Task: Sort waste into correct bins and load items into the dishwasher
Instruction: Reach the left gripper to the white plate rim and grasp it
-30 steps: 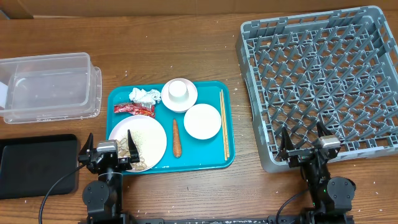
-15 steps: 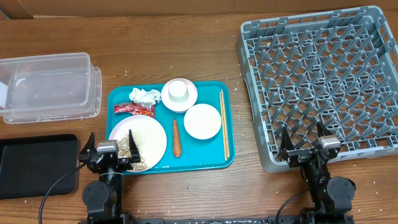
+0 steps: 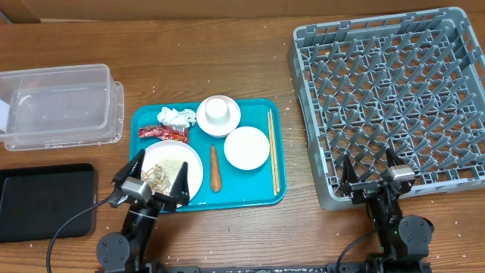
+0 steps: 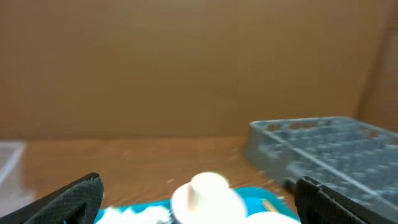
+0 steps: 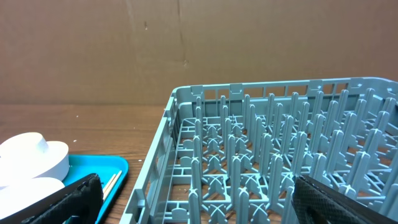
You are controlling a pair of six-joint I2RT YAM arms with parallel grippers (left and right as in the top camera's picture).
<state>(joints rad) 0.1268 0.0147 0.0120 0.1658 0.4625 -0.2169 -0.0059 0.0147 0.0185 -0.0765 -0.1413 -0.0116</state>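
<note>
White rice scraps sit on the large plate at the teal tray's near-left corner, below and between my left jaws, which are spread wide and empty. My right jaws gape, holding nothing, at the grey dish rack's near edge.

Black arms with silver-grey wrist blocks, seemingly black cable.

The view is blurred. The left claw is wide open, with its black fingers at both lower corners. Between them, just ahead, a white cup stands on the teal tray. Ahead to the right, the grey dish rack rests on the wooden table.
</note>
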